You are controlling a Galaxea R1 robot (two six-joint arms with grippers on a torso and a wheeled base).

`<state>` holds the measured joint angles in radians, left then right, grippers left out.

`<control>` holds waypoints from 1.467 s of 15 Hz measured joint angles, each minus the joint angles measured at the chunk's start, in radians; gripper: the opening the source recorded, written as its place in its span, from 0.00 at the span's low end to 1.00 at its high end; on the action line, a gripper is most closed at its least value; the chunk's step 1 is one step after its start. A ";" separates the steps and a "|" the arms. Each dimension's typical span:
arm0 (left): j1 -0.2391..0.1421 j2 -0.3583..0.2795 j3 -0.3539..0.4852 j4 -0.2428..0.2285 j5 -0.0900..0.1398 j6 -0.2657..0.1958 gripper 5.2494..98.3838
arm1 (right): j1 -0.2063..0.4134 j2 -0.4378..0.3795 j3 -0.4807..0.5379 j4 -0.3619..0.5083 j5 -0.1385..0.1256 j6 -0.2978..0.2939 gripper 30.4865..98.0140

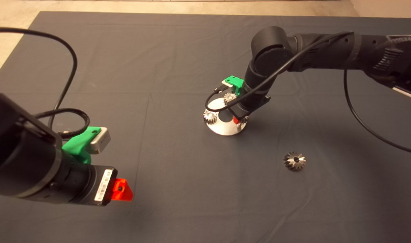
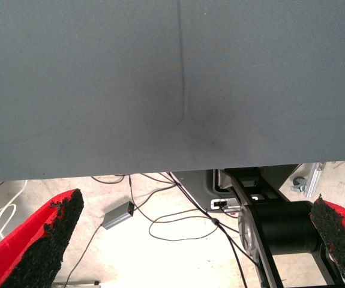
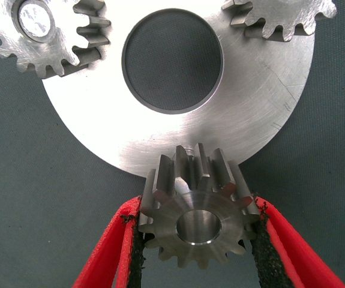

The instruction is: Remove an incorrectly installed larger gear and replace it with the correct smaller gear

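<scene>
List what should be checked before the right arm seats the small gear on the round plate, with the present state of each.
1. Large gear off the plate: ok, it lies alone on the mat, apart from the plate.
2. Small gear held: ok, the right tool has a pad against each side of it.
3. Small gear over its spot: cannot tell, it sits at the rim of the round plate and hides whatever lies under it.
4. Neighbours in place: ok, two pale gears sit on the plate.
5. Gear level: cannot tell.
6. Left tool clear of the work: ok, it hangs open near the mat's near left part.
</scene>
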<state>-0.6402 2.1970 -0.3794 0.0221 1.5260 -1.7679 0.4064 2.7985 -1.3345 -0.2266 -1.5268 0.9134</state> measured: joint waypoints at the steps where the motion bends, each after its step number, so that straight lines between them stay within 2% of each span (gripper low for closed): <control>1: 0.000 0.000 0.000 0.000 0.000 0.000 1.00 | -0.002 0.000 0.000 0.000 0.000 0.000 0.13; 7: 0.000 0.000 0.000 0.000 0.000 0.000 1.00 | -0.028 0.000 -0.002 0.002 0.000 -0.001 0.13; 22: 0.000 0.000 0.000 0.000 0.000 0.000 1.00 | -0.023 0.000 -0.004 0.002 0.000 -0.001 0.13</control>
<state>-0.6402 2.1970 -0.3794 0.0221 1.5260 -1.7679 0.3832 2.7983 -1.3383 -0.2247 -1.5272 0.9127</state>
